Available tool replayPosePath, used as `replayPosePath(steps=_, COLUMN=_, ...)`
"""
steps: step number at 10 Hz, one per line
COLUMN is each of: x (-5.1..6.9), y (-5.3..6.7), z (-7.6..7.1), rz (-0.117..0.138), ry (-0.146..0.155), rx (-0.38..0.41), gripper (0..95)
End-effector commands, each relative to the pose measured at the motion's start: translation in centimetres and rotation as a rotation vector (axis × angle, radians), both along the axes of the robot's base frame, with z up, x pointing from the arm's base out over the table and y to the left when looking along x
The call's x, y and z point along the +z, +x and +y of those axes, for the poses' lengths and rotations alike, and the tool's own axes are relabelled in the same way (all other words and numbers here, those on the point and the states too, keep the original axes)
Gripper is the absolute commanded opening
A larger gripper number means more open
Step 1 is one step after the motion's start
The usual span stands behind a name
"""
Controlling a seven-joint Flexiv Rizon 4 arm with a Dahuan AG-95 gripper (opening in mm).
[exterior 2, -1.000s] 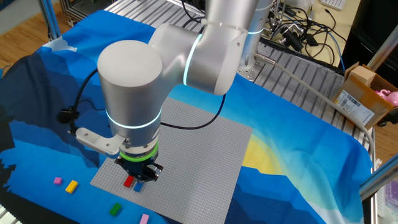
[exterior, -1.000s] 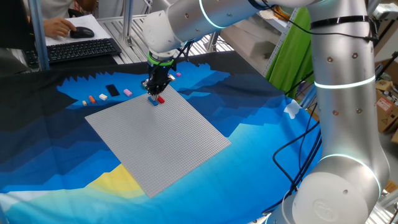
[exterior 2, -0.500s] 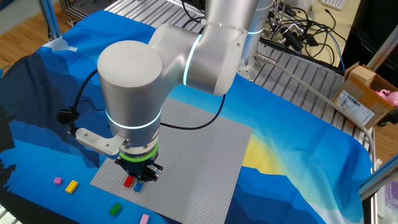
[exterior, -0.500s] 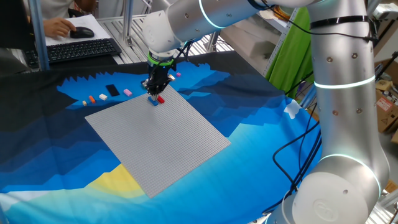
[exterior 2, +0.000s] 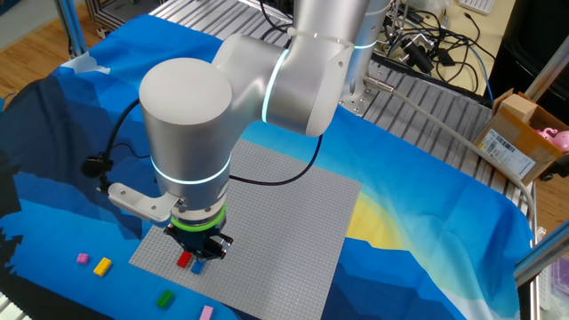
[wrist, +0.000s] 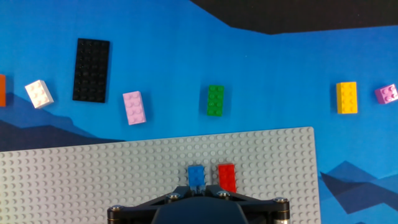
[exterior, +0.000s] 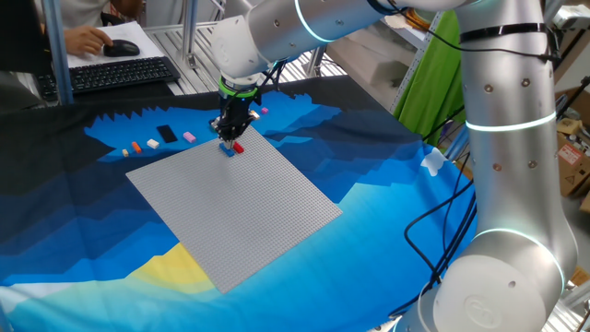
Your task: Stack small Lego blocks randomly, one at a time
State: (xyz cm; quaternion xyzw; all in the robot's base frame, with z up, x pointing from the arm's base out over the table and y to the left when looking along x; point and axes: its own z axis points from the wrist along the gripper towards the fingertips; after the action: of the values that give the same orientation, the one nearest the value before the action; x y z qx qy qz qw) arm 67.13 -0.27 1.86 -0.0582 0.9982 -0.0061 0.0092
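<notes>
My gripper (wrist: pixel 198 186) is down on the far corner of the grey baseplate (wrist: pixel 93 174), with its fingers closed on a blue brick (wrist: pixel 196 175) that rests on the studs. A red brick (wrist: pixel 227 177) sits right beside it on the plate. In one fixed view the gripper (exterior: pixel 228 138) stands over the blue brick (exterior: pixel 227 150) and the red one (exterior: pixel 238 147). Loose on the cloth beyond the plate lie a white brick (wrist: pixel 39 93), a pink one (wrist: pixel 134 107), a green one (wrist: pixel 215 100), a yellow one (wrist: pixel 347 98) and a purple one (wrist: pixel 387 93).
A flat black plate (wrist: pixel 91 61) lies on the cloth by the white brick. A keyboard (exterior: pixel 120 74) and a person's hand on a mouse are at the far table edge. A cardboard box (exterior 2: pixel 520 133) and cables stand on the metal frame behind the arm.
</notes>
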Motion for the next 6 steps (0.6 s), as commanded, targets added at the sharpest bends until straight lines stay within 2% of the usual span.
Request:
replayPosePath(steps=1, x=0.1, y=0.0, z=0.0, rz=0.000, ry=-0.001, rx=0.000, gripper=0.0)
replayPosePath(steps=5, x=0.1, y=0.0, z=0.0, rz=0.000, ry=-0.001, rx=0.000, gripper=0.0)
replayPosePath(steps=6, x=1.2, y=-0.8, z=-0.4, rz=-0.019, ry=-0.004, rx=-0.003, gripper=0.0)
